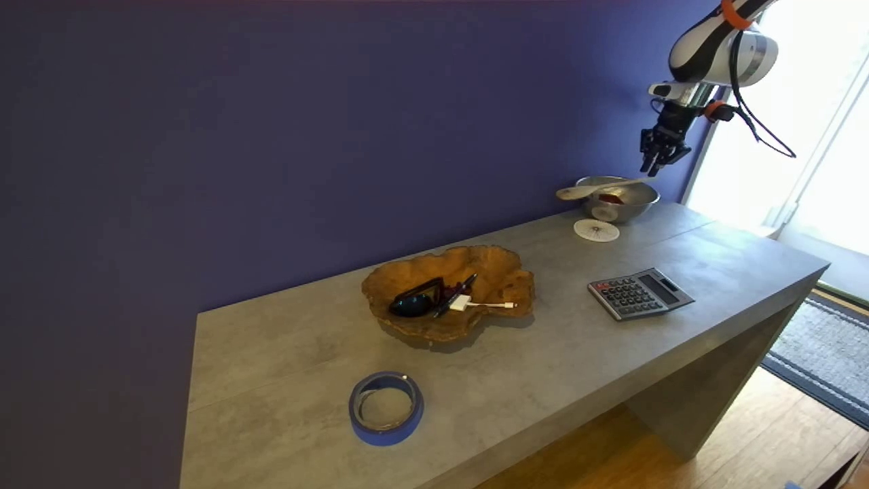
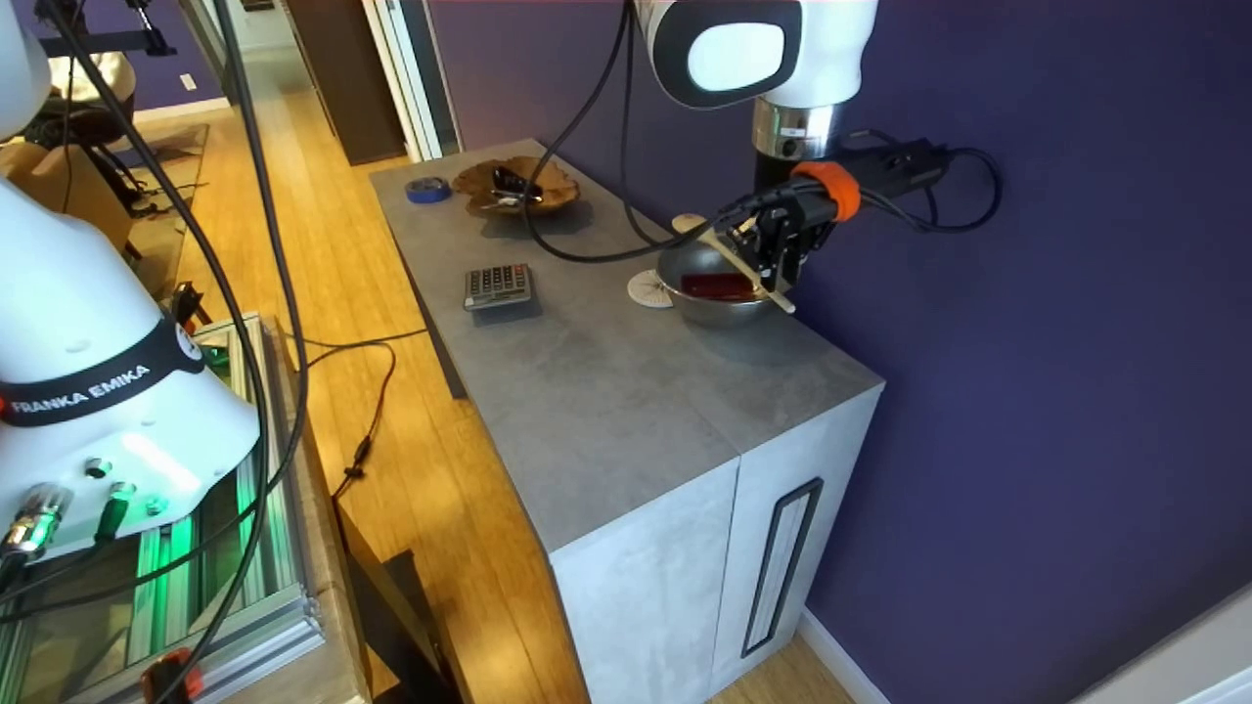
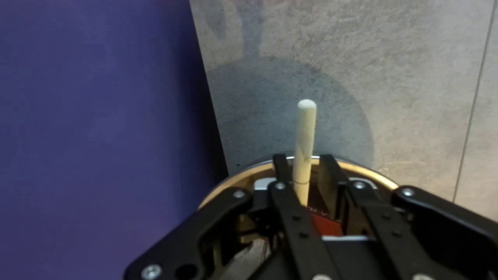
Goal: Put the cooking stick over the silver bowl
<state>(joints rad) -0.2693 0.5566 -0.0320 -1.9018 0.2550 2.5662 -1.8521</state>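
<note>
trouble could come from a sideways brush rolling the long, pale wooden cooking stick off the round, shiny silver metal bowl it lies across: the black gripper stands parted on both sides of the handle, gripping nothing. grey stone-look table beneath, deep-purple wall alongside, honey-coloured wood floor below.

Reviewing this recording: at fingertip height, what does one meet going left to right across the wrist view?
Purple wall, one gripper finger, cooking stick, the other gripper finger, tabletop seam. The silver bowl spans behind both fingers, so it is left out.
</note>
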